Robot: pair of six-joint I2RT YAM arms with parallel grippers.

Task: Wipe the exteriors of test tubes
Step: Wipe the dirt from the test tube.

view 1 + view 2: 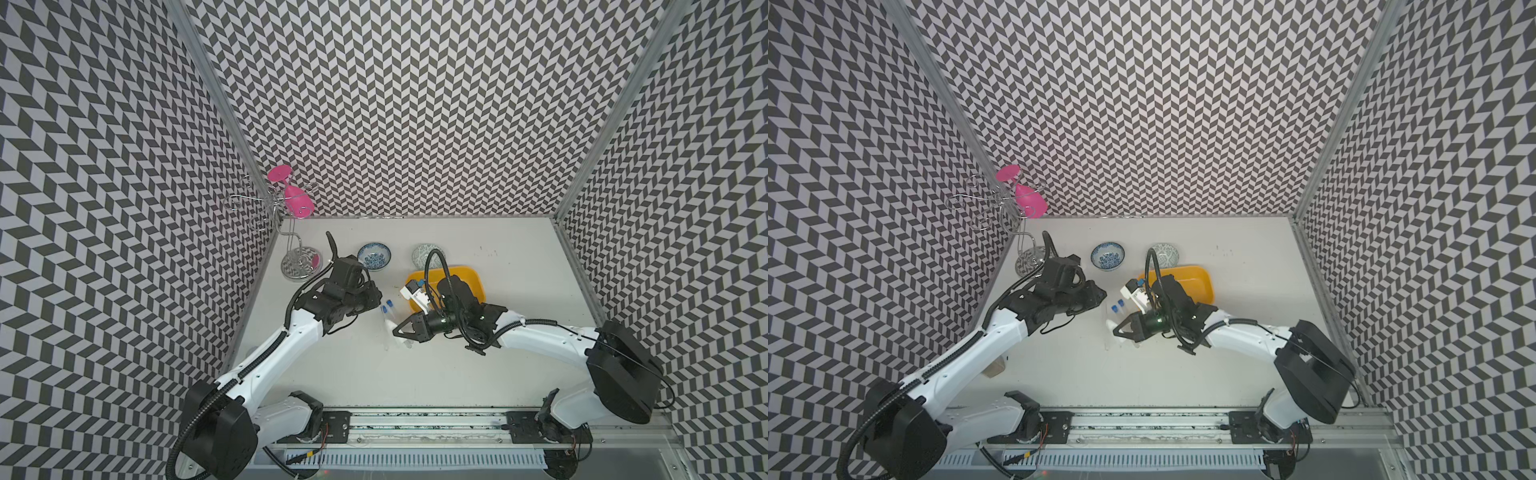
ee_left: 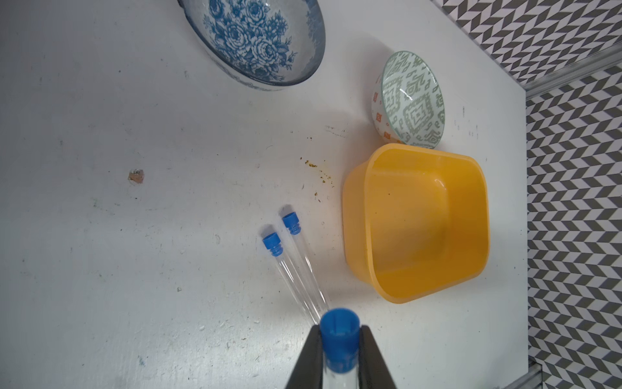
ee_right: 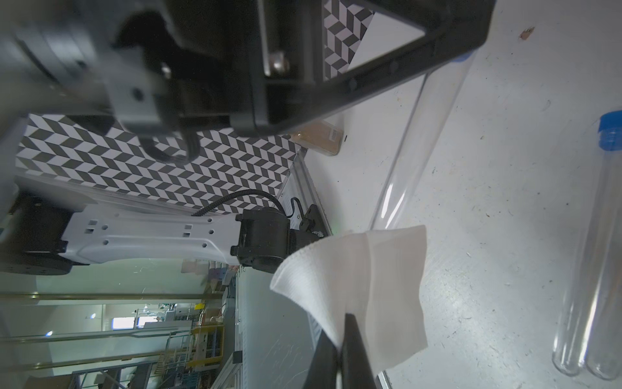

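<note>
Three test tubes (image 2: 291, 223) accounted for.

Left wrist view: my left gripper (image 2: 340, 329) is clamped on the held tube (image 2: 338, 347) at its blue cap, a finger snug on each side. The loose pair (image 2: 272, 243) lies flat on the table (image 2: 101, 235), side by side, with caps toward the blue floral bowl (image 2: 255, 40). The pair is near the yellow tub (image 2: 356, 219) but clear of it. The green patterned bowl (image 2: 410, 101) sits upright right by the tub's far rim. (No tissue or right arm in this view.)

Right wrist view fills that gap. My right gripper (image 3: 340, 350) is pinched fully together on a corner of the tissue (image 3: 370, 276). The held tube slants down from the left fingers and its lower part goes behind the tissue. I can't tell whether the tissue is wrapped round it or just in front of it. The loose pair shows at the edge there too, the two tubes touching along their length.

Both top views: the arms meet mid-table, with the right gripper's tip aimed toward the left one. The left fingertips are hidden under their own wrist housing, so that grip isn't readable from above. The loose pair's caps show between the two grippers, but the held tube is too faint to pick out. Only these views show the pink glass (image 1: 291, 195) hanging on a wire rack (image 1: 297, 262) in the far left corner.
</note>
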